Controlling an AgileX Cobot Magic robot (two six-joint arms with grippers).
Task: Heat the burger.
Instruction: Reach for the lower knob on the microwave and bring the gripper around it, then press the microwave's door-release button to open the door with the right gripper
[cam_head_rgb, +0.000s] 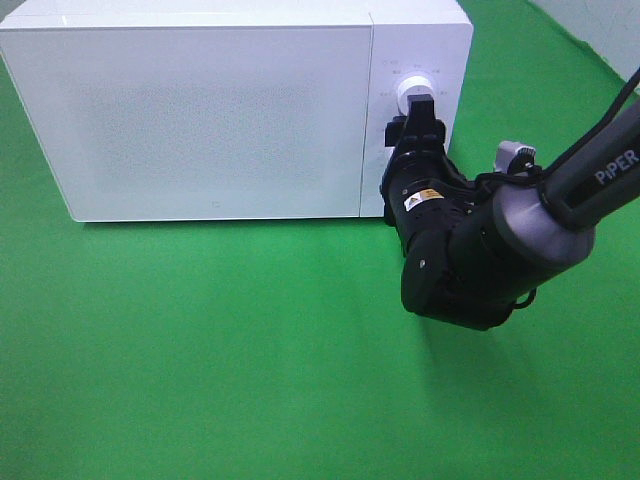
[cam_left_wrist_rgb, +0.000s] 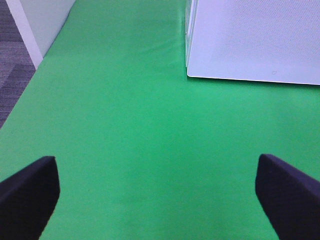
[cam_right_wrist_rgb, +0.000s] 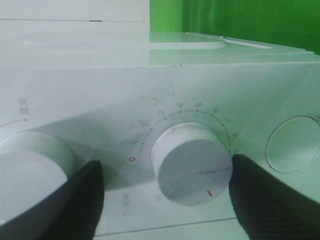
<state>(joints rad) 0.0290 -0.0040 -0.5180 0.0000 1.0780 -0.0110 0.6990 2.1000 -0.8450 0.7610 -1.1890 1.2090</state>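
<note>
- Burger is nowhere in view; probably behind the shut microwave (cam_head_rgb: 200, 110) door.
- Right gripper (cam_head_rgb: 418, 118) straddles the timer knob (cam_right_wrist_rgb: 192, 162) at the right, jaws loose, to set heating.
- Left gripper (cam_left_wrist_rgb: 157, 167) hangs wide, idle, over the cloth (cam_left_wrist_rgb: 150, 100).

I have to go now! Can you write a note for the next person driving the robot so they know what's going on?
Left gripper: open, empty, over the green cloth.
Right gripper: open, jaws on either side of the microwave's numbered knob, not clamped on it.
Burger: not in view. The microwave door is shut, so it may be inside.
Done: door looks closed.
Left: check that the knob is set and let the heating run.
</note>
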